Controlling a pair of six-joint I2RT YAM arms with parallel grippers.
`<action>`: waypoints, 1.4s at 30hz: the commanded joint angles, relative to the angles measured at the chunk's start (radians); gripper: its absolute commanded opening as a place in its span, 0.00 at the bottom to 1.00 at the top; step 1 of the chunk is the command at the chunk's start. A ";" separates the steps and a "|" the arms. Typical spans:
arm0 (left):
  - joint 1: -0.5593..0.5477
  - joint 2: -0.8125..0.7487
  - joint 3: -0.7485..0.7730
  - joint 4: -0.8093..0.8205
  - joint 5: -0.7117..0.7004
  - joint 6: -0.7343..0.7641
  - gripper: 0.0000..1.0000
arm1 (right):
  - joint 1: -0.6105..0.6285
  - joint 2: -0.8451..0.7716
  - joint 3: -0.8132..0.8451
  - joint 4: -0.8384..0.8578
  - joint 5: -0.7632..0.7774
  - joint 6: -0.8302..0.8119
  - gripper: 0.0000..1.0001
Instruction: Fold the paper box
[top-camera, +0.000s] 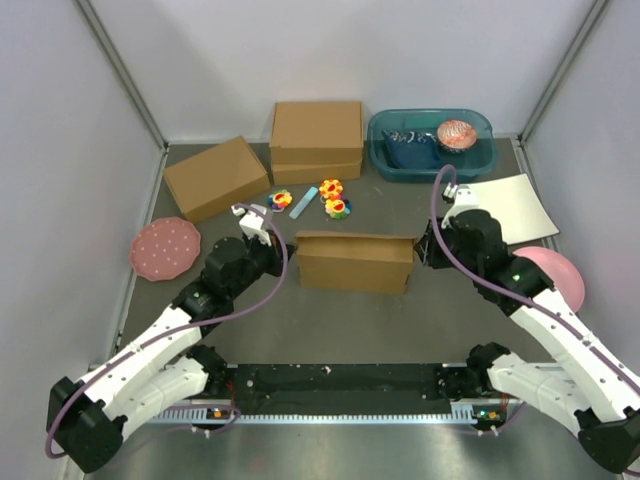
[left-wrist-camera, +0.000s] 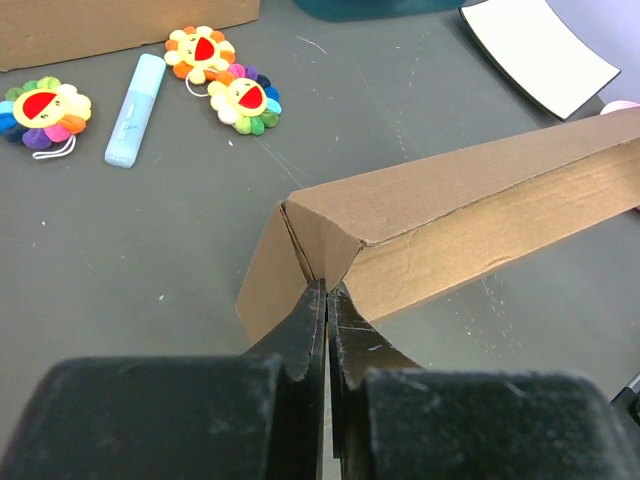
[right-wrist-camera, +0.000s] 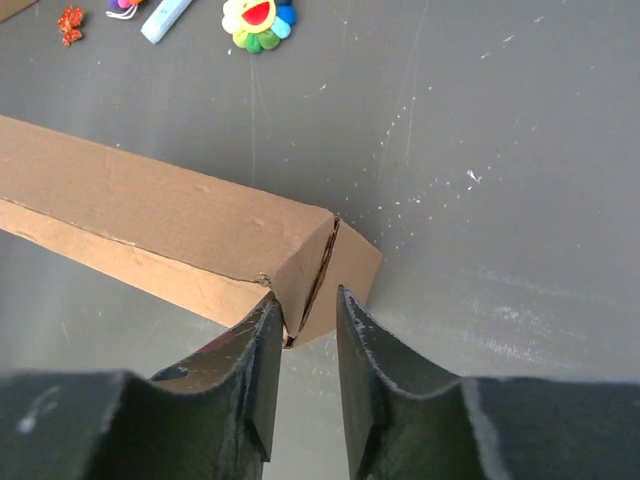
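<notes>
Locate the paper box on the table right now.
In the top view, the paper box lies mid-table, with the left gripper at its left end and the right gripper at its right end. The flower toys lie just beyond it.

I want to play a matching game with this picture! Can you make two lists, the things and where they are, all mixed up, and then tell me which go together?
Things:
1. paper box
2. teal tub
3. pink dotted disc
4. light blue tube

Places:
A. at the back, towards the right corner
B. between the flower toys
C. at the left edge of the table
D. in the middle of the table

Right pairs: 1-D, 2-A, 3-C, 4-B.
</notes>
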 joint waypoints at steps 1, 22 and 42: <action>-0.009 0.031 -0.020 -0.075 0.020 -0.005 0.00 | 0.014 -0.005 0.039 0.062 0.027 -0.018 0.25; -0.007 0.031 -0.008 -0.074 0.031 -0.004 0.01 | 0.014 -0.112 -0.198 0.078 -0.006 0.054 0.00; -0.009 -0.017 0.130 -0.104 0.028 0.039 0.36 | 0.015 -0.088 -0.175 0.070 -0.007 0.057 0.00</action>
